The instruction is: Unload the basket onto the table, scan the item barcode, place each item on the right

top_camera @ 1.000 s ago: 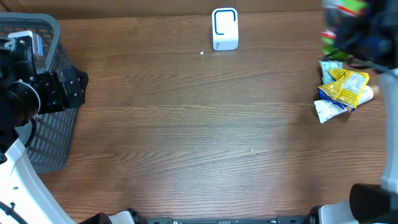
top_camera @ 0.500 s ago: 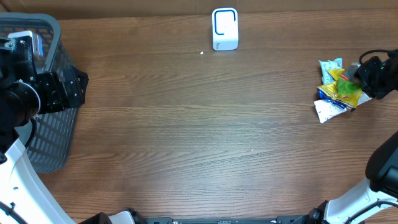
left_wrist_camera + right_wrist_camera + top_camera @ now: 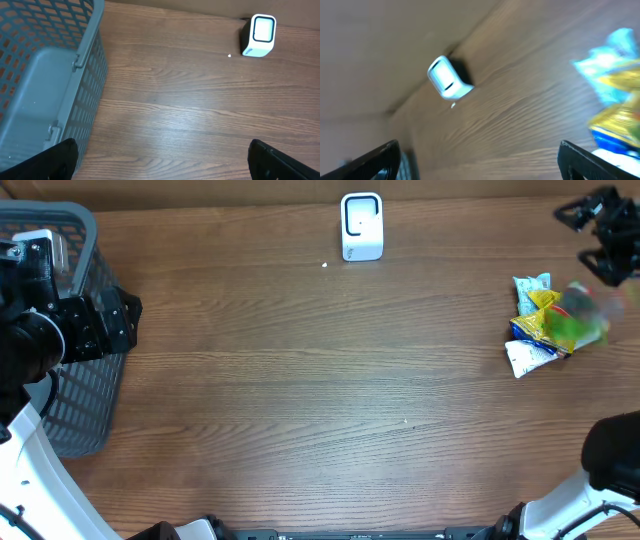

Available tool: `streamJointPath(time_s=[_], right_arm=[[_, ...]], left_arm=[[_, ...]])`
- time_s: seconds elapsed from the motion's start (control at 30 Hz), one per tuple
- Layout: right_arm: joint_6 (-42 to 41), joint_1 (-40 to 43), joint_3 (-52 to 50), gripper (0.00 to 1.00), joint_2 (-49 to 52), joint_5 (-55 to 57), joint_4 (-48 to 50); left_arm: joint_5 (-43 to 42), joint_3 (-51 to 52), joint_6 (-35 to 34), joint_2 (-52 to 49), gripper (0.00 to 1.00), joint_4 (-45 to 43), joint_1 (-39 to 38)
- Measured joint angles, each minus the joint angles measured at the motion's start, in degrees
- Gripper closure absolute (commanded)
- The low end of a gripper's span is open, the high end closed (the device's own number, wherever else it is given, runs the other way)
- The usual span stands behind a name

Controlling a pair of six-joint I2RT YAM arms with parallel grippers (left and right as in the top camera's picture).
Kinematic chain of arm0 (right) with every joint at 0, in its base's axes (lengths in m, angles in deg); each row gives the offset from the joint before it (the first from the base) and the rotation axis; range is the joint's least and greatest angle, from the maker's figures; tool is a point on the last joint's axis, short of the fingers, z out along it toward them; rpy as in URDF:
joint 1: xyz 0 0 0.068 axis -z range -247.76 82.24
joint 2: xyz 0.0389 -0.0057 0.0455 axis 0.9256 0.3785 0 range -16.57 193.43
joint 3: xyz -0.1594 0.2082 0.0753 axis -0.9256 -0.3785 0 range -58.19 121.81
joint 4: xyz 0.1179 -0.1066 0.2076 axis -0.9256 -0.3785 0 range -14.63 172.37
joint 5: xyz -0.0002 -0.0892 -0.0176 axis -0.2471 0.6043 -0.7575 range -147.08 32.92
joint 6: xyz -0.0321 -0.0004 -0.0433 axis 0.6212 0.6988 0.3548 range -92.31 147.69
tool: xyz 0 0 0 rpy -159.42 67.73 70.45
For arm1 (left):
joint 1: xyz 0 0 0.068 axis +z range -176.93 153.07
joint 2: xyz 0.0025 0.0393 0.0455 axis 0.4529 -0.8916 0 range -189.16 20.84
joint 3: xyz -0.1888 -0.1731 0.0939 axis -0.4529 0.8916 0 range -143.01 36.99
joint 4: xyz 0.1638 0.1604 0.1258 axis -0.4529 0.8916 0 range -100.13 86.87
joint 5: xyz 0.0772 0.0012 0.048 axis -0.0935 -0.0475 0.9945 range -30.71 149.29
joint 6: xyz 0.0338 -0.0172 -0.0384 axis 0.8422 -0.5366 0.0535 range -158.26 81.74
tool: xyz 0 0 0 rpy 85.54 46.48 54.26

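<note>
Surface: a brown wood-grain desk [image 3: 300, 400], bare across its near and middle parts.

Left edge: a grey mesh basket [image 3: 70, 410] stands against it, running from the near part toward the far-left corner. The left claw [image 3: 162, 147] hangs beside the basket's inner rim. Its fingers are wide apart, with nothing between them.

Right edge, middle depth: a small heap of packets [image 3: 530, 340] in blue, white and yellow lies flat on the wood. The heap's long axis runs roughly near to far, with a white packet at its near end and a pale blue one at its far end. A green packet [image 3: 578, 318] shows on the heap's right side. It is too blurred to tell its long axis, its heading or whether it rests on the heap, and no barcode can be made out.

Far-right corner: the right claw [image 3: 578, 235] is well apart from the heap. Its fingers are spread and grip nothing. Its wrist view is motion-blurred.

Far edge, just right of centre: the white scanner [image 3: 361, 226] stands upright. Its dark-framed window tilts up and faces the near edge. A small white speck lies just left of it.
</note>
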Motion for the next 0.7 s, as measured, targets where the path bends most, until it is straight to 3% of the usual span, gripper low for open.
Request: streamJointPath(time_s=[0.27,0.43,0.7], right_arm=[[3.1,-2.8,2.6,0.00,-0.4,-3.6,-6.5],[9.8,-4.4,2.6,0.00,-0.9,-4.7,-12.2],[16.5,-12.6,2.6,0.00,-9.5,-1.7,-10.9]], left_arm=[[0.0,0.0,0.0,0.0,0.00,0.0,0.0],[0.0,0.0,0.0,0.0,0.01,0.0,0.0],[0.0,0.0,0.0,0.0,0.00,0.0,0.0]])
